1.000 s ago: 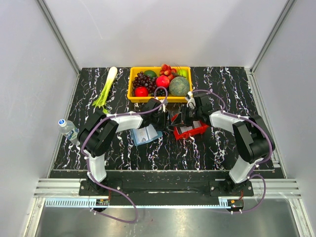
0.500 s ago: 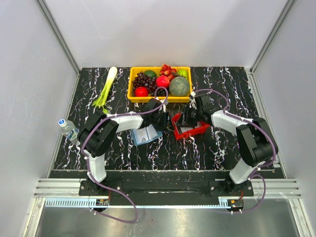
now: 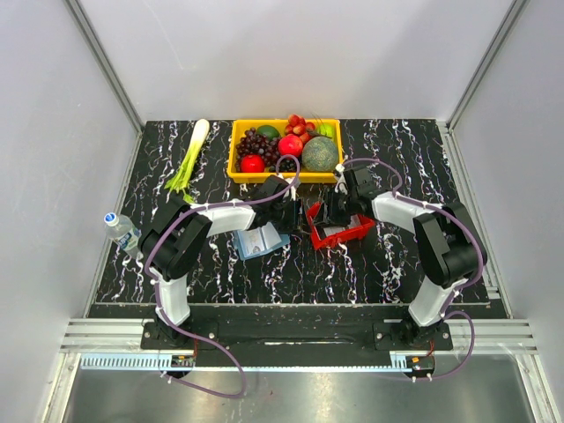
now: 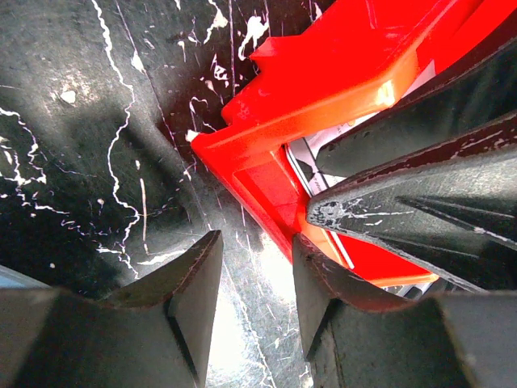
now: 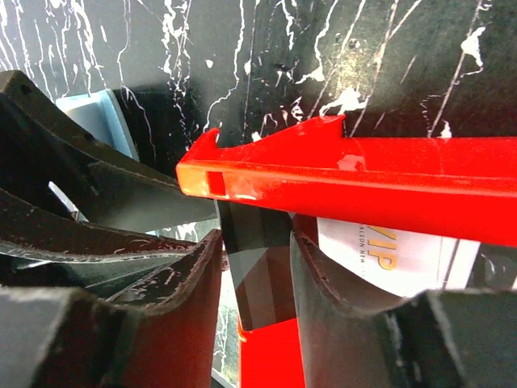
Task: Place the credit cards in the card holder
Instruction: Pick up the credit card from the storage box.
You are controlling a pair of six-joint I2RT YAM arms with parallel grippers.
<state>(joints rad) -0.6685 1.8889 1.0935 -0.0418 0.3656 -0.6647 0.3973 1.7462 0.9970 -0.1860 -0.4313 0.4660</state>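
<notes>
Left gripper point(image 4: 254, 250): jaws parted, nothing between them, over the table point(image 4: 97, 162) just beside a corner of the red tray point(image 4: 323, 89). Right gripper point(image 5: 254, 241): inside the red tray, fingers flanking a dark credit card point(image 5: 260, 283), though whether they grip it is unclear; a white card point(image 5: 388, 252) lies alongside. Card holder point(image 3: 262, 240): on the table, left of the red tray.

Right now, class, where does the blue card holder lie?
In the top view, the card holder lies on the table left of centre, just left of the red tray and nearer than the yellow fruit basket.
</notes>
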